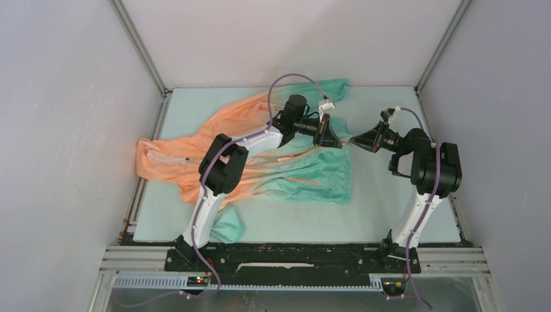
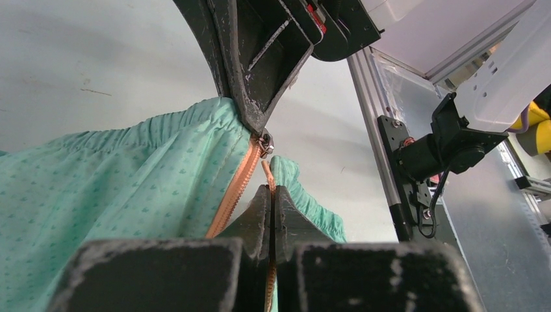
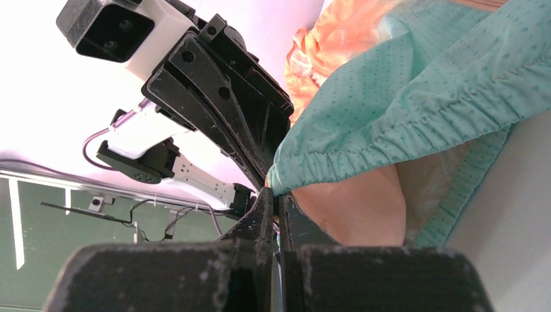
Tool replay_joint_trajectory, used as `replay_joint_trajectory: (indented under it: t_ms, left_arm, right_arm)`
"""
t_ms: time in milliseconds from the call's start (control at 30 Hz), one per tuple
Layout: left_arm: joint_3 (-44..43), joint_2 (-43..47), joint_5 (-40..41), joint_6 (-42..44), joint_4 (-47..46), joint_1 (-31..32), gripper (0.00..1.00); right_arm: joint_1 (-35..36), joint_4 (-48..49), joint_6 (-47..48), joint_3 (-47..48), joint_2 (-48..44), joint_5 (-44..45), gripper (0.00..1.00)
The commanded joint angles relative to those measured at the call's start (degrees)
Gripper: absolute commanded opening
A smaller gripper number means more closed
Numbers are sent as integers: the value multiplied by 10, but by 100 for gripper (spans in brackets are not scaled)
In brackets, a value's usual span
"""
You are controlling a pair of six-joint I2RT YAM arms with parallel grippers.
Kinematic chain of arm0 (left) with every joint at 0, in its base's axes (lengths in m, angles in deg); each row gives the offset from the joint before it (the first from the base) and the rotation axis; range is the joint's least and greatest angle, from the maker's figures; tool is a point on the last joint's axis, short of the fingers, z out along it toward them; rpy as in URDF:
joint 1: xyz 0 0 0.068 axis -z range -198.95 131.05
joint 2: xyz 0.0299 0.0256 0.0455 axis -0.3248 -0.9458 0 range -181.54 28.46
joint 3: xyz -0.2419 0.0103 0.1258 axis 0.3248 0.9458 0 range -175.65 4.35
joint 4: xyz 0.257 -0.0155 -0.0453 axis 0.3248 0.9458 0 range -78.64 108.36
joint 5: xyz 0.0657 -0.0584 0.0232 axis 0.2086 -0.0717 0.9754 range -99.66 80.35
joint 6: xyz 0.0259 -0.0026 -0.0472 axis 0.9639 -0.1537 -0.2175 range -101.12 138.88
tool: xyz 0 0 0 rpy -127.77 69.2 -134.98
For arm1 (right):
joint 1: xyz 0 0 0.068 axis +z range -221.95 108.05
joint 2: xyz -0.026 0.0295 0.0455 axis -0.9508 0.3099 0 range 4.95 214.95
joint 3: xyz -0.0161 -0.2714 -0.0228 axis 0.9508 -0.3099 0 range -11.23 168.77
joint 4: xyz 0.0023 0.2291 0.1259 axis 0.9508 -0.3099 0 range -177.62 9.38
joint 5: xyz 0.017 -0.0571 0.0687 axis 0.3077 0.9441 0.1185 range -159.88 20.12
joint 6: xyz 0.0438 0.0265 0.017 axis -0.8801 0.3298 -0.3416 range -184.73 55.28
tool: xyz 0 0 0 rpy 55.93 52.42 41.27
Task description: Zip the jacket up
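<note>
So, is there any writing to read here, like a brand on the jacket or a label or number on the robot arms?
No readable text in any view.
The jacket: only a fine dotted pattern, no brand or tag showing.
The left gripper and right gripper: plain scuffed black, no lettering.
The lit electronics at the arm bases: too small to tell if they carry any marking.

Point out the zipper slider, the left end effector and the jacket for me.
zipper slider (image 2: 265, 144), left wrist view, on its metal body at the teal hem.
left end effector (image 2: 273, 194), left wrist view, where its shut fingertips meet.
jacket (image 1: 188, 140), top view, on its orange half.
</note>
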Motion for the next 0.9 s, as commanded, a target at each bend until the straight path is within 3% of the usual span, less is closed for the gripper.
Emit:
replay_joint_trajectory:
  t_ms: [0, 867]
  left_arm:
    - [-8, 12, -19, 15, 6, 1, 0]
    - [-19, 5, -25, 5, -8, 4, 0]
  right_arm:
    - [0, 43, 10, -1, -22, -8, 0]
    - [5, 43, 12, -1, -17, -8, 0]
